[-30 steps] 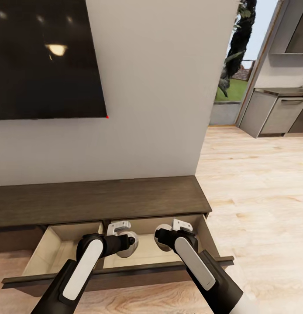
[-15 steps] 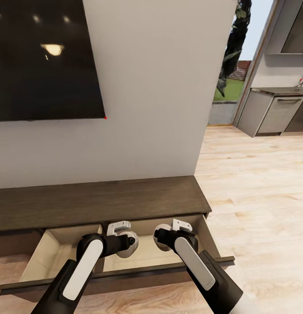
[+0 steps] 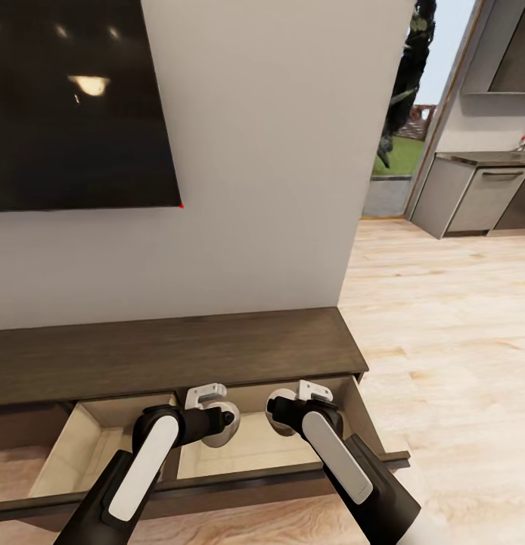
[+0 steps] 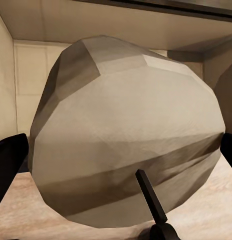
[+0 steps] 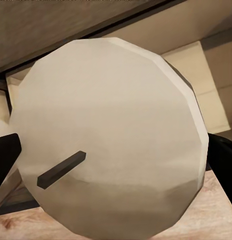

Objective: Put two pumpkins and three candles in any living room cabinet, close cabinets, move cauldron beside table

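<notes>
Only the head view has drifted slightly, while the left tool point(image 3: 217, 424) stays clamped on the left candle point(image 4: 126, 130) and the right tool point(image 3: 281, 403) on the right candle point(image 5: 110, 135), both hanging over the cabinet's point(image 3: 179, 348) open drawer point(image 3: 243, 454), not yet released.

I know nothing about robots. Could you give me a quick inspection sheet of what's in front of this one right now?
Surface: dark wood cabinet, flat top bare; one drawer pulled open, pale inside.
Job's things: left candle and right candle, pale and rounded with dark wicks, each held over the open drawer. Pumpkins, cauldron: nothing seen.
Clutter: nothing seen.
Grippers: left end effector holds the left candle; right end effector holds the right candle, with dark fingers at both sides of each.
Cables: nothing seen.
Surroundings: black television on a pale wall, light wood floor, grey kitchen cupboards beyond.
</notes>
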Tool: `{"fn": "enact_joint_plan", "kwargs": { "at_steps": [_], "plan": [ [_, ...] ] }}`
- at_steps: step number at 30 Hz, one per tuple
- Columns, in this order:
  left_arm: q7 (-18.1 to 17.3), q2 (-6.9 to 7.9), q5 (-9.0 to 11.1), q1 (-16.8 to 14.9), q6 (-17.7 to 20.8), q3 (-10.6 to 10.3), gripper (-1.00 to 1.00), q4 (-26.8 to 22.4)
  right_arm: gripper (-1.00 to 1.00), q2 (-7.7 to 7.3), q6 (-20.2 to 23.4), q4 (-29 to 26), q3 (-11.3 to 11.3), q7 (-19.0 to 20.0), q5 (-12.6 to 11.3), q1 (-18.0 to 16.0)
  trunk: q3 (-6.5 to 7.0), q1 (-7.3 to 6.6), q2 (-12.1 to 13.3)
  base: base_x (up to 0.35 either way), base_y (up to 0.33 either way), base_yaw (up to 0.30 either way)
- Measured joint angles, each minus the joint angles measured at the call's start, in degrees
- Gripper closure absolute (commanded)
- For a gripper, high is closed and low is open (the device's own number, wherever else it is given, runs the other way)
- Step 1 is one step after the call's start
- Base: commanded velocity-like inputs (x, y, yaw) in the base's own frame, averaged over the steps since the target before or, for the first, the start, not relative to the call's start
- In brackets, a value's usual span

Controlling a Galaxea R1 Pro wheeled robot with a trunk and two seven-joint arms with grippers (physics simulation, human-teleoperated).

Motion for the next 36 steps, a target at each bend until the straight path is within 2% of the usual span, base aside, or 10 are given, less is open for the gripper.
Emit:
{"fn": "enact_joint_plan", "kwargs": {
  "at_steps": [6,16,36],
  "plan": [
    [0.00,-0.02,-0.02,0.00,-0.03,-0.09,1.00,0.00,1.00,0.00,-0.01,-0.02,0.00,0.00,-0.03,0.00,0.00,0.00,0.00,0.000,0.000,0.000],
    [0.08,-0.04,-0.26,0.00,-0.34,-0.60,1.00,0.10,1.00,0.00,0.03,0.02,0.00,0.17,-0.03,0.00,-1.79,2.19,-4.00,0.000,0.000,0.000],
    [0.18,-0.19,-0.15,0.00,-6.65,-1.40,1.00,1.67,1.00,0.18,-0.07,0.03,0.09,0.26,0.02,0.00,-5.38,6.59,-12.02,0.000,0.000,0.000]
  ]
}}
